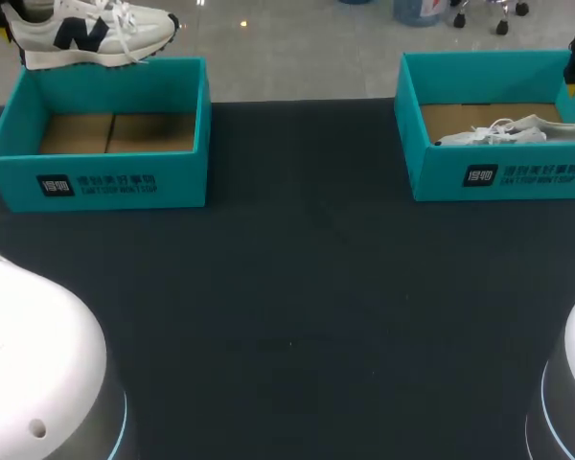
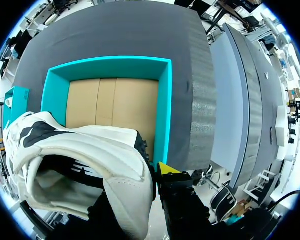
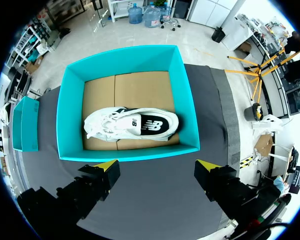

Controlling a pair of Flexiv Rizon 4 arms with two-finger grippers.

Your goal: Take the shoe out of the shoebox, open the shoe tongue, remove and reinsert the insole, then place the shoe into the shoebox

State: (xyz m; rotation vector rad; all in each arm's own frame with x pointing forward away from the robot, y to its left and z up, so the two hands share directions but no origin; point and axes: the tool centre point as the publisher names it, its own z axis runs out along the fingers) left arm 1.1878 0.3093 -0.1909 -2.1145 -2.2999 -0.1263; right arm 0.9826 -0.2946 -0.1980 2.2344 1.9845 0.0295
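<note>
1. Left tool [image 2: 156, 175] is clenching the shoe [image 1: 86, 34] by its heel, apparently one finger inside, above the left shoebox [image 1: 105, 177], toe pointing toward the right arm.
2. Right tool [image 3: 156, 172] is hanging released over the second shoe [image 3: 132, 125] in the right shoebox [image 3: 70, 125].

Two teal shoeboxes [image 1: 125, 182] [image 1: 431, 172], two white shoes [image 1: 86, 34] [image 1: 517, 129], two claws [image 2: 140, 180] [image 3: 156, 166], one dark table [image 1: 297, 287].
</note>
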